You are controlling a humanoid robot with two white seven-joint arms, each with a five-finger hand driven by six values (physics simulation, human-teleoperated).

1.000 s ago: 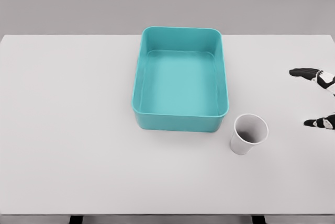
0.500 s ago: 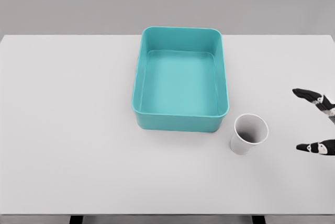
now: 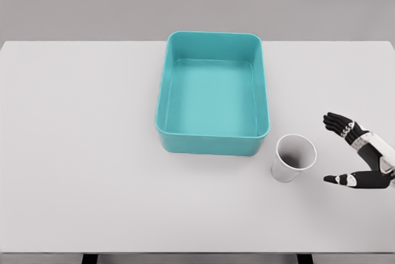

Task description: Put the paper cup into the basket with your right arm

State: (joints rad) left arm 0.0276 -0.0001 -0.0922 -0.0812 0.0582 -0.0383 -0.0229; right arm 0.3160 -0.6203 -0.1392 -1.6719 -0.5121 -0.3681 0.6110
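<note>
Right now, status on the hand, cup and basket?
Right hand open, just right of upright white paper cup, no contact. Teal plastic basket empty. Nothing between. Left arm not visible.

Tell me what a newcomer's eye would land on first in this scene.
The teal basket stands out most, sitting empty at the middle of the white table. Just off its near right corner stands the white paper cup, upright with its mouth open, apart from the basket. To the cup's right, the right robot hand comes in from the picture's edge, fingers spread towards the cup and not touching it.
</note>
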